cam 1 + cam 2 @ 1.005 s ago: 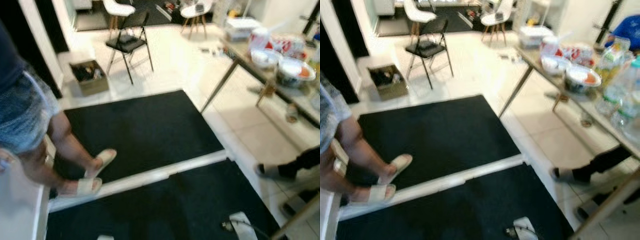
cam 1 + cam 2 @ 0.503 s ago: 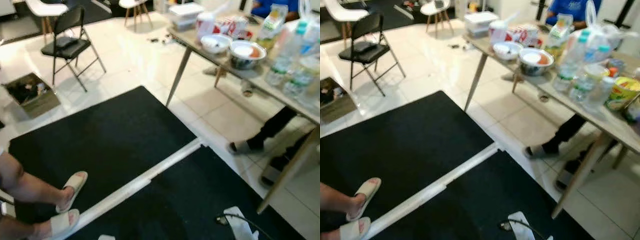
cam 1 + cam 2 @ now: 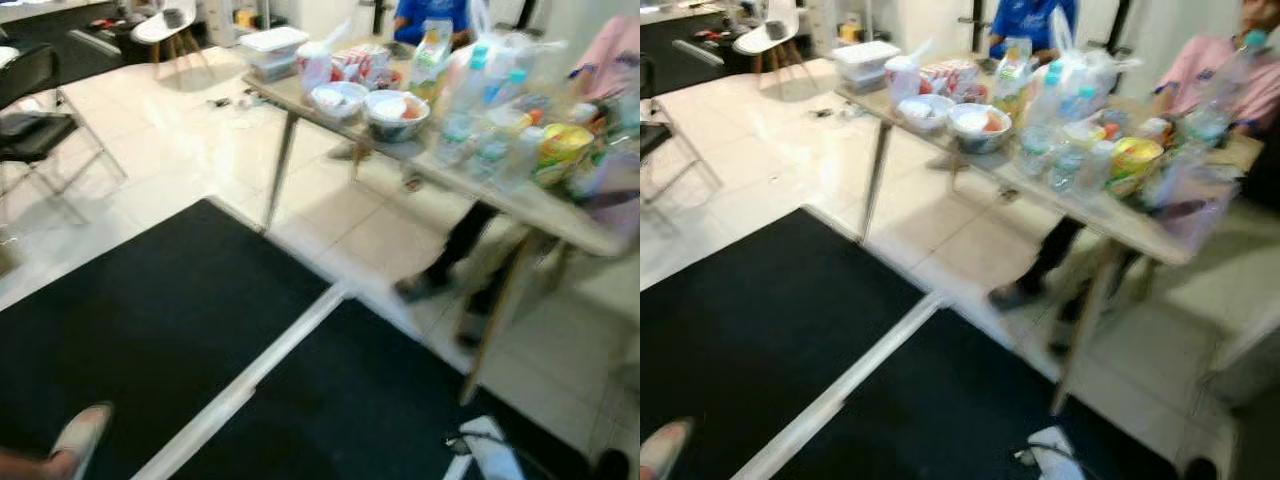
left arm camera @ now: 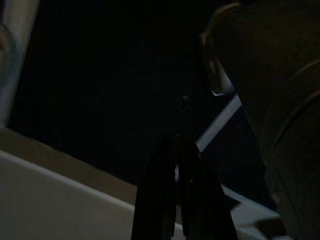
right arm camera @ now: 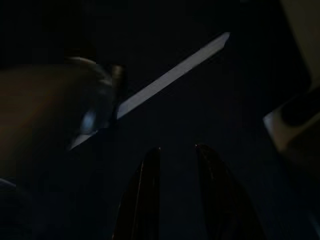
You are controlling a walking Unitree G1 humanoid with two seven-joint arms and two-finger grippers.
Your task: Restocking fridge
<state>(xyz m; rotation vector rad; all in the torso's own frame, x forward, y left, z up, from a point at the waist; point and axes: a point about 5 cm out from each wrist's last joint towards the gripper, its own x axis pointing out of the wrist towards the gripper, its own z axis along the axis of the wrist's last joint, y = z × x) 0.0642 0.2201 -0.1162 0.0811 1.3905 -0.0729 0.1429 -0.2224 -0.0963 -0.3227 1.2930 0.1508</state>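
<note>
Now the groceries sit crowded on the table (image 3: 1160, 245): bottles (image 3: 1055, 150), two bowls (image 3: 978, 125), a lidded box (image 3: 866, 60). Since a second ago the head camera has swung right, toward the table; likely approaching for a pickup. Left claw (image 4: 177, 165) hangs together, right claw (image 5: 175, 165) slightly apart, both idle.

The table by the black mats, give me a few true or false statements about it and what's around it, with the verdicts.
1. The table carries bowls and water bottles. True.
2. A person in a blue shirt is at its far side. True.
3. The floor mats are red. False: they are black, with a white strip between them.
4. The right gripper is shut on a bottle. False: its fingers hang apart, holding nothing.
</note>
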